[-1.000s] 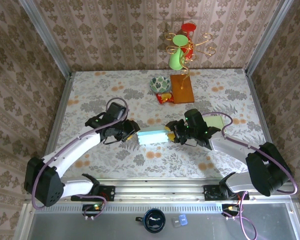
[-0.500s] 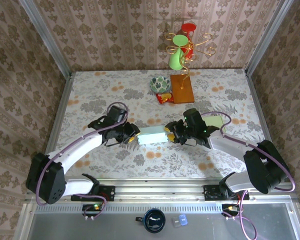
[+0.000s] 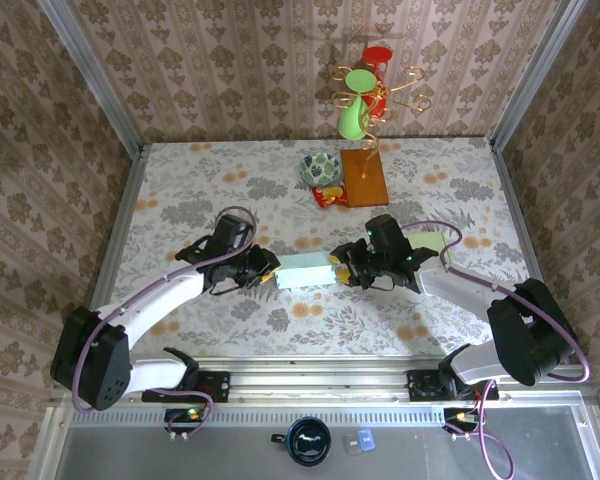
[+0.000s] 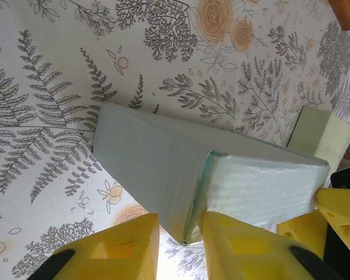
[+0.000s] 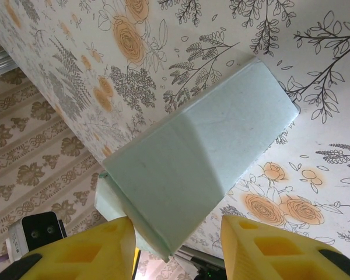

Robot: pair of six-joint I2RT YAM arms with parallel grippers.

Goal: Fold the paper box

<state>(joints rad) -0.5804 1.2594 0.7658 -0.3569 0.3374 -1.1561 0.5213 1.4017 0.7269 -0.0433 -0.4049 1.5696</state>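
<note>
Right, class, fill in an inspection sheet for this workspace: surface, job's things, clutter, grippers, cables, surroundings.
Surface: floral-print tablecloth, lying flat.
Job's things: pale blue-green paper box, mid-table between the arms.
Clutter: patterned ceramic bowl, orange-brown flat board, red-and-yellow packet, pale green pad.
Grippers: left gripper straddles one end of the box, grip unclear; right gripper is part open around the other end.
Cables: purple cables loop along both arms, off the box.
Surroundings: patterned wallpaper walls, aluminium frame, dark mug below the near edge.

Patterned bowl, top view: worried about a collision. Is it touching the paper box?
No, the bowl sits well behind the paper box, apart from it, beside the orange board.
</note>
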